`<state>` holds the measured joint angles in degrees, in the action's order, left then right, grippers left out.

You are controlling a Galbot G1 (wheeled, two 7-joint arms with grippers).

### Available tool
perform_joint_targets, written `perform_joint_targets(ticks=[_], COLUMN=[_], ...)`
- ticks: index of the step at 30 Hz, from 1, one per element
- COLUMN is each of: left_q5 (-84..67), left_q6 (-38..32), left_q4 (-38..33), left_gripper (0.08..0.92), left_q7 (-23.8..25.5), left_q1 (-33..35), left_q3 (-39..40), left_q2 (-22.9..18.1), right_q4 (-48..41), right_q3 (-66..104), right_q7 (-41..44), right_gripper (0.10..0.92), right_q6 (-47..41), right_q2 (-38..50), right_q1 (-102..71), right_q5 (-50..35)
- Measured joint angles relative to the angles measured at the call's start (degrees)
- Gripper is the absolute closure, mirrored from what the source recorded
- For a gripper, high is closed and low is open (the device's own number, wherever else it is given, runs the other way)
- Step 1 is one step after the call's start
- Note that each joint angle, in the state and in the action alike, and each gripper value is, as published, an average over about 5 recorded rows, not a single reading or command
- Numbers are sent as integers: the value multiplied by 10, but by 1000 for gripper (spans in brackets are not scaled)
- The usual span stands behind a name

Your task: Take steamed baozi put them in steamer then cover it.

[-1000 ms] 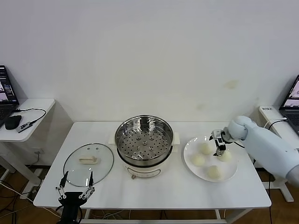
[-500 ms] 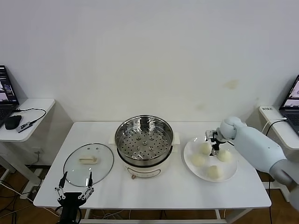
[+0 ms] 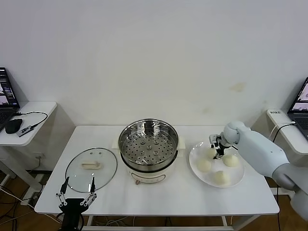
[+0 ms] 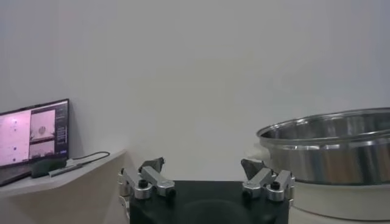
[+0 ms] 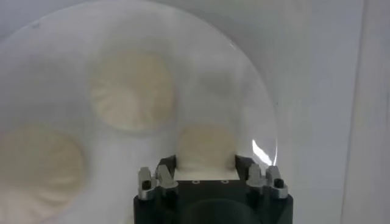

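Several cream-white steamed baozi lie on a white plate (image 3: 238, 179) at the table's right. My right gripper (image 3: 218, 150) is down at the plate's rear left, closing on one baozi (image 3: 211, 153). In the right wrist view that baozi (image 5: 206, 145) is between the fingers of the right gripper (image 5: 206, 165), with two others (image 5: 133, 91) (image 5: 38, 163) beside it. The steamer (image 3: 148, 151) stands mid-table, its perforated tray bare. The glass cover (image 3: 91, 166) lies flat to the steamer's left. My left gripper (image 3: 77, 191) waits open above the table's front edge, also shown empty (image 4: 204, 168).
A side table (image 3: 29, 120) with a mouse and cable stands far left, with laptop screens at both edges. The steamer's steel rim (image 4: 329, 143) rises close beside the left gripper. A white unit (image 3: 284, 122) sits right of the table.
My right gripper shifted a little left over the plate and began closing from open onto the rear-left baozi. The left arm has not moved.
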<state>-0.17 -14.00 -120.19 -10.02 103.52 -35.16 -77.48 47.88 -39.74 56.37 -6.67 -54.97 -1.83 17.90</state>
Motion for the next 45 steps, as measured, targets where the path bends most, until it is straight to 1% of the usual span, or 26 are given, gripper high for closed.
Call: perform_joint_targets(ticks=[6, 12, 20, 27, 36, 45], left_q5=[0, -1, -2, -3, -10, -15], left_q6=[0, 0, 3, 3, 4, 4], left_q4=[-1, -2, -9, -11, -13, -11], left_gripper=[177, 177, 177, 177, 177, 177], left_q7=[0, 0, 2, 3, 3, 4], left_q1=[-1, -5, -13, -18, -19, -18], left_q3=[1, 3, 11, 15, 12, 4], left_q2=[0, 3, 12, 19, 29, 28], right_q4=[15, 55, 130, 188, 238, 238], right_q3=[-10, -31, -78, -142, -216, -277], right_q7=[13, 25, 34, 29, 3, -38], right_gripper=[440, 440, 440, 440, 440, 440], right_q6=[-4, -19, -45, -64, -59, 3], right_q2=[12, 41, 90, 100, 66, -21], right_q1=[14, 44, 122, 220, 316, 340], right_q5=[-15, -51, -132, -205, -276, -302])
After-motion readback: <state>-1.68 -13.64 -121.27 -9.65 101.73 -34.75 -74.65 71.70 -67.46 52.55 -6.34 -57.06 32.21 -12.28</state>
